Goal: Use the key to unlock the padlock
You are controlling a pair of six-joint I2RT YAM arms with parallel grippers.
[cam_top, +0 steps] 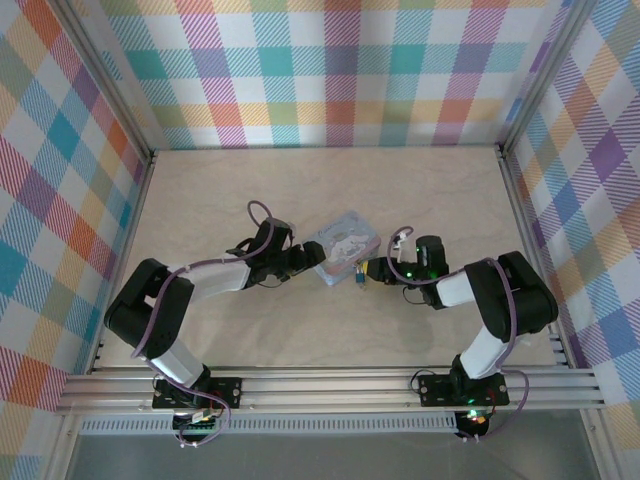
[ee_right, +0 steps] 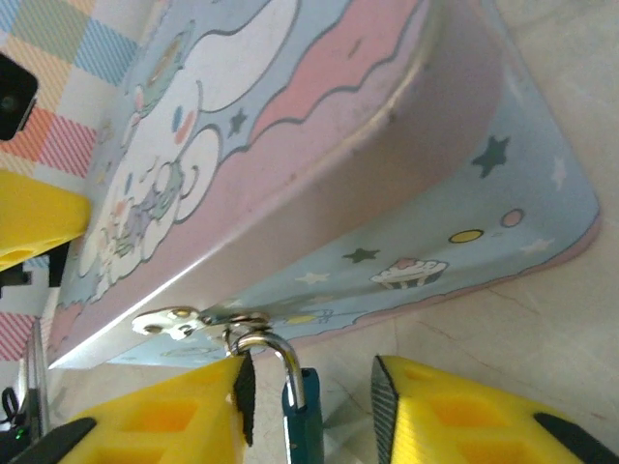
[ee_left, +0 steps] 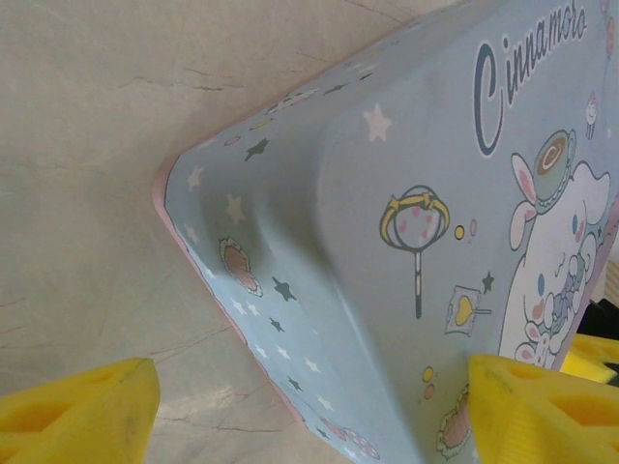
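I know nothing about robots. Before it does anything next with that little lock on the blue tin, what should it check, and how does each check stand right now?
1. Padlock hanging from the tin: ok. Its shackle passes through the hasp.
2. Padlock between the fingers of the right end effector: ok. It hangs near one pad, clear of the other.
3. Right end effector closed on the padlock: not ok, it is open.
4. Tin steadied by the left end effector: not ok. It straddles a corner, open, with table showing beside one finger.
5. Key in the keyhole: cannot tell. The padlock's lower end is cut off in the right wrist view.
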